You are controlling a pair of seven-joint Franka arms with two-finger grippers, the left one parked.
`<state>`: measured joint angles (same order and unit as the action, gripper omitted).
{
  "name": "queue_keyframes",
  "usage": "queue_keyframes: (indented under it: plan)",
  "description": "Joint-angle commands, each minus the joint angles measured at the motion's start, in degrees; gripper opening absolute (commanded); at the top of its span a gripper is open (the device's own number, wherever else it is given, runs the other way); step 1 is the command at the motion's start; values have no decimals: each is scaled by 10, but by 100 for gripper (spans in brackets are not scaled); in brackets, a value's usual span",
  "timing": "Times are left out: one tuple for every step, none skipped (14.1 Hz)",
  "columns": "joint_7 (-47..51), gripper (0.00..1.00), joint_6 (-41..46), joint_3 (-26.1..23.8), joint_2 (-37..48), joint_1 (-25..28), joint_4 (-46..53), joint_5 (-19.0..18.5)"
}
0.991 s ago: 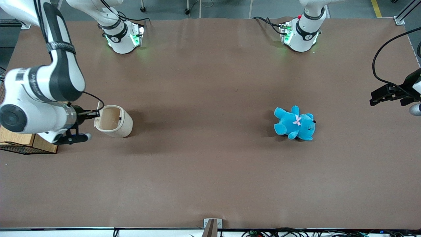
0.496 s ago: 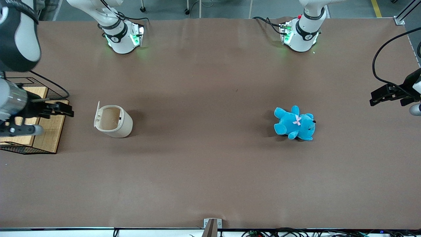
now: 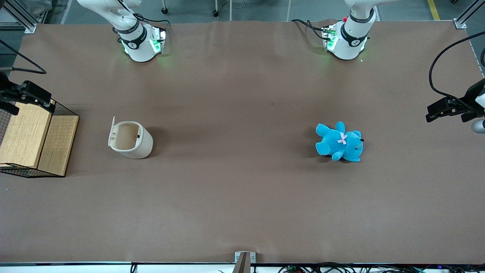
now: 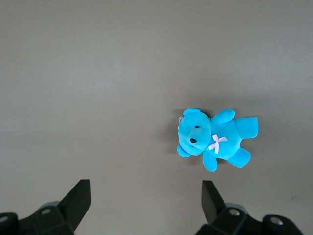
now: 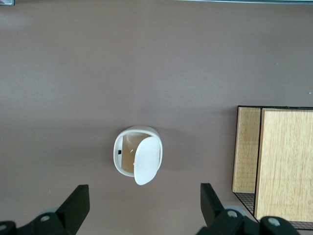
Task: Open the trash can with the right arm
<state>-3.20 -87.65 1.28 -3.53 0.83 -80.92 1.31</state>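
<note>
The cream-white trash can (image 3: 132, 141) stands on the brown table toward the working arm's end. Its lid (image 3: 112, 131) is swung up on edge and the tan inside shows. My right gripper (image 3: 36, 94) is high above the wire-and-wood basket, well apart from the can and touching nothing. In the right wrist view the can (image 5: 123, 155) lies far below with its lid (image 5: 147, 160) tipped open. The gripper (image 5: 144, 208) is open and empty, with its black fingers (image 5: 77, 204) wide apart.
A wire-and-wood basket (image 3: 34, 140) sits at the table's edge beside the can, and also shows in the right wrist view (image 5: 274, 161). A blue teddy (image 3: 340, 142) lies toward the parked arm's end, seen too in the left wrist view (image 4: 215, 138).
My gripper has drawn away from the can's lid, rising over the basket toward the table's end. The lid stays open and the can has not moved.
</note>
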Motion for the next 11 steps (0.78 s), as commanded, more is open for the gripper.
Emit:
queue_keyframes:
  plan:
    - [2,100,-23,-7,32,-9,-57,-4]
    - [2,100,-23,-6,32,-13,-58,-4]
    - [2,100,-22,-6,33,-18,-58,-3]
    - [2,100,-22,-6,32,-18,-58,-3]
    - [4,100,-23,-6,31,-18,-58,-3]
    - [6,100,-23,-6,31,-18,-58,-3]
    - [6,100,-23,-6,31,-19,-57,-1]
    - [6,100,-24,-6,31,-20,-57,1]
    - [6,100,-24,-6,31,-22,-57,1]
    - [6,100,-24,-6,31,-23,-57,1]
    - [5,100,-24,-6,32,-23,-57,1]
